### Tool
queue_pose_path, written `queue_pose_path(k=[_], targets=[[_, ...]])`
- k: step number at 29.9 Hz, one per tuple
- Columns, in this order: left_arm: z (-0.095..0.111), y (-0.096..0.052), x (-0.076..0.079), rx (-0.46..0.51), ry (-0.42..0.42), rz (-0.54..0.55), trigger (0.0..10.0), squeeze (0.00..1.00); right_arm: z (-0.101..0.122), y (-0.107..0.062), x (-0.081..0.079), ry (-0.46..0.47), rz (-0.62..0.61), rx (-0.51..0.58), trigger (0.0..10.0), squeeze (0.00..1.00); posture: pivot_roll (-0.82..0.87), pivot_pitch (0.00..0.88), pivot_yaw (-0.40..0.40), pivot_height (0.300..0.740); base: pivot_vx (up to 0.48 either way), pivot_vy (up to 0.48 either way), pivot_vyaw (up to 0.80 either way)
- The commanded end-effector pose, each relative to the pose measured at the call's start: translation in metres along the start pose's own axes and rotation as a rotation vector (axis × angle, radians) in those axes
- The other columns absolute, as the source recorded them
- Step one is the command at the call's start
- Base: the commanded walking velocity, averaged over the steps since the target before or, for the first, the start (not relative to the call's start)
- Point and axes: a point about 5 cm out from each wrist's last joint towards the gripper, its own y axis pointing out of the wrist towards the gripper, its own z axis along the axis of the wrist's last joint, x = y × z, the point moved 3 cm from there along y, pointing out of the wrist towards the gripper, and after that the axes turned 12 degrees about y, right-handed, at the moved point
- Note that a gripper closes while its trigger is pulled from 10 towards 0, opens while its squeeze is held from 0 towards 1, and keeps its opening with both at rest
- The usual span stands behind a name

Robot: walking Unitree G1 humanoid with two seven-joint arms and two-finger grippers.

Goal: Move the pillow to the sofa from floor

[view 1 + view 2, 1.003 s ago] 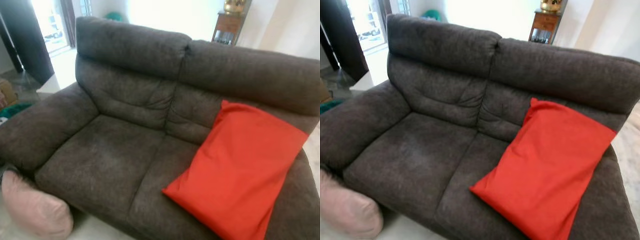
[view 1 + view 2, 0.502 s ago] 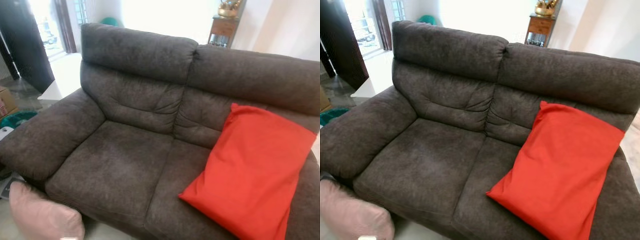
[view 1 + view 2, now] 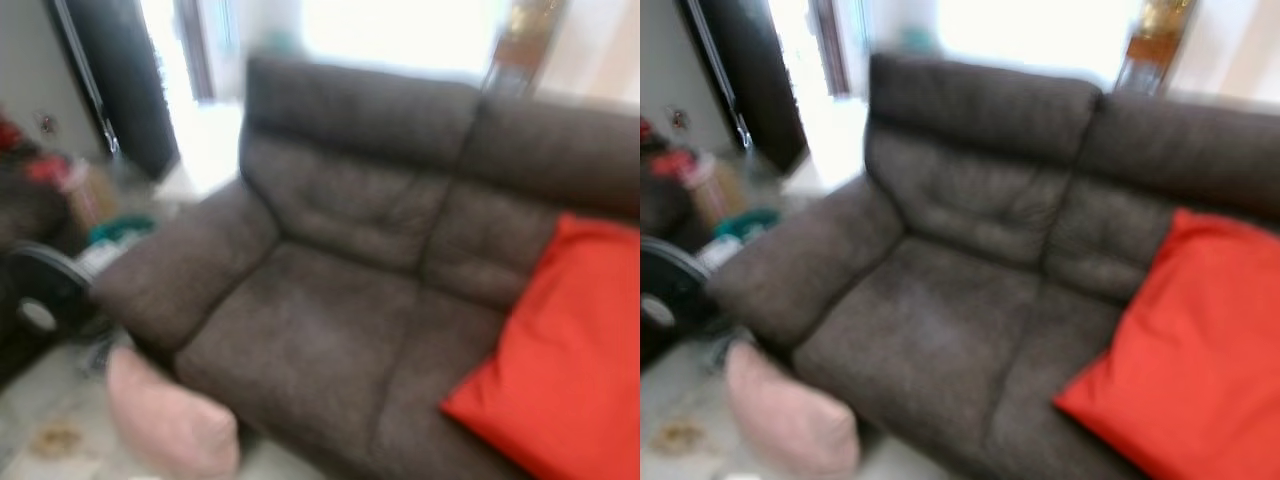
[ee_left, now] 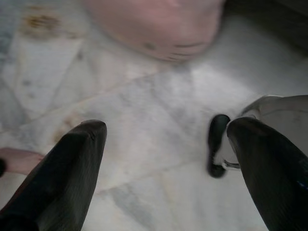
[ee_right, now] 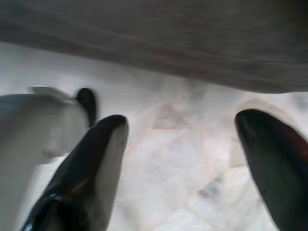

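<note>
Both head views are smeared by motion. The red cushion (image 3: 560, 350) is cut off by the right edge. The pink pillow (image 3: 790, 420) runs off the bottom, and what may be a fan (image 3: 40, 300) is too blurred to identify.

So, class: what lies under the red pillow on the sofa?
The red pillow rests on the sofa's right seat cushion and leans against its backrest. Whether anything else sits beneath it cannot be seen, since the pillow covers that spot.

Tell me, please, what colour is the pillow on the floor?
Pale pink. The pillow shows best in the right eye view.
</note>
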Motion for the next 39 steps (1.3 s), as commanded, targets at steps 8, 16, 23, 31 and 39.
queue_pose_path(k=[8,16,23,31,39], targets=[[0.009,0.003,-0.002,0.008,0.011,0.007,10.0,0.00,0.013,0.002,-0.023,0.001,0.039,0.031,10.0,0.00,0.18,0.000,-0.054,0.740,0.000,0.339,0.00],[0.012,0.004,-0.002,0.009,0.012,0.007,10.0,0.00,0.014,0.002,-0.025,0.001,0.045,0.029,10.0,0.00,0.18,0.000,-0.052,0.740,0.000,0.340,0.00],[0.013,0.004,-0.001,0.015,0.012,0.005,10.0,0.00,0.022,0.002,-0.029,0.003,0.050,0.044,10.0,0.00,0.18,0.000,-0.051,0.740,0.000,0.339,0.00],[0.014,0.004,0.000,0.020,0.010,0.005,10.0,0.00,0.032,0.003,-0.035,0.004,0.056,0.059,10.0,0.00,0.18,0.000,-0.055,0.740,0.000,0.340,0.00],[0.012,0.004,0.001,0.016,0.008,0.001,10.0,0.00,0.046,0.003,-0.043,0.003,0.066,0.076,10.0,0.00,0.18,0.000,-0.056,0.740,0.000,0.341,0.00]])
